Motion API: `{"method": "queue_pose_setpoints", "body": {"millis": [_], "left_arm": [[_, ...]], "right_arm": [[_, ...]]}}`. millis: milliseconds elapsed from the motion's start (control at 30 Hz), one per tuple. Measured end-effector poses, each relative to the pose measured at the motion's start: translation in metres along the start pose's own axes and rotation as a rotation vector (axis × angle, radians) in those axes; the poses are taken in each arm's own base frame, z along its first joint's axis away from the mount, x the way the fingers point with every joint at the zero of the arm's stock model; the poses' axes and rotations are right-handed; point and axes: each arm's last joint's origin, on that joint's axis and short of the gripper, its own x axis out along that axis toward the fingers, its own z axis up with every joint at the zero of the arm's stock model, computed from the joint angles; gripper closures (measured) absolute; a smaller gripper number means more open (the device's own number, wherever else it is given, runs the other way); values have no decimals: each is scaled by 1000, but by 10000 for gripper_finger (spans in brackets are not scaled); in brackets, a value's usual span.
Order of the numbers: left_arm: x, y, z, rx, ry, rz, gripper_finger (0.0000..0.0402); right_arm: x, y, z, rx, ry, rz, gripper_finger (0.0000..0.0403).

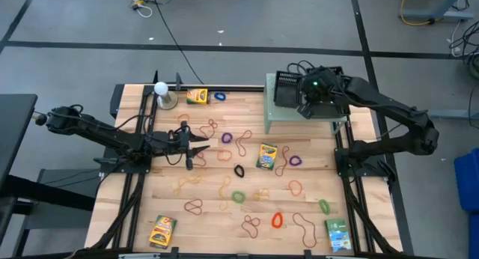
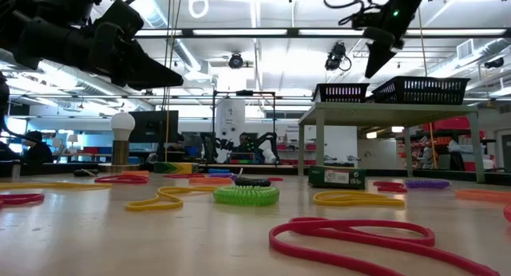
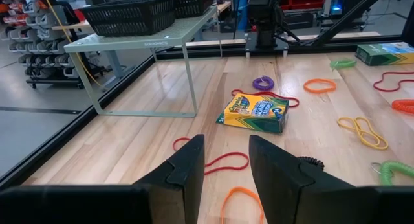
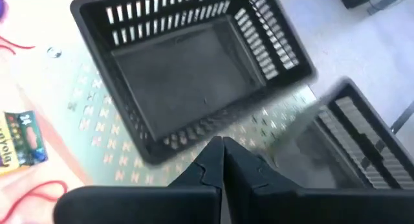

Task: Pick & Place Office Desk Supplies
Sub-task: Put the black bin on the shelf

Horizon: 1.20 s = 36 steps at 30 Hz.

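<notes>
Several thin rubber-band loops in red, orange, purple, green and black lie spread over the wooden table [image 1: 314, 206]. Small crayon boxes lie flat at the far edge [image 1: 197, 95], the middle [image 1: 267, 156], the near left [image 1: 162, 230] and the near right [image 1: 338, 234]. My left gripper [image 1: 200, 145] is open and empty, hovering above the table's left half; in its wrist view [image 3: 225, 172] a red loop [image 3: 220, 160] and the middle crayon box [image 3: 254, 112] lie ahead. My right gripper [image 1: 307, 105] is shut and empty above a black basket [image 4: 187, 75].
Two black baskets [image 1: 288, 87] [image 4: 349, 140] stand on a grey-green raised stand [image 1: 278, 118] at the far right. A white ball on a small stand [image 1: 161, 94] is at the far left. Black rails run along the table's left, right and far edges.
</notes>
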Motion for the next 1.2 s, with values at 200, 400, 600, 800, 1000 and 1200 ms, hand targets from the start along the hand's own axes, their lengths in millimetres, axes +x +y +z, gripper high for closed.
{"method": "queue_pose_setpoints", "body": {"millis": [200, 400, 600, 800, 1000, 1200], "left_arm": [[0, 0, 0, 4, 0, 0, 273], [0, 0, 0, 11, -2, 1, 273], [0, 0, 0, 6, -2, 1, 273], [0, 0, 0, -7, -2, 0, 273], [0, 0, 0, -15, -1, -1, 273], [0, 0, 0, -6, 1, 0, 273]], "right_arm": [[-13, -11, -13, 68, 74, -15, 395], [-12, -9, 5, 123, -104, 132, 395], [14, -2, 27, 124, -155, 200, 395], [45, 9, 30, 17, -20, 302, 395], [28, 5, 31, -20, 2, 339, 395], [9, -1, 33, -33, 32, 316, 395]]}}
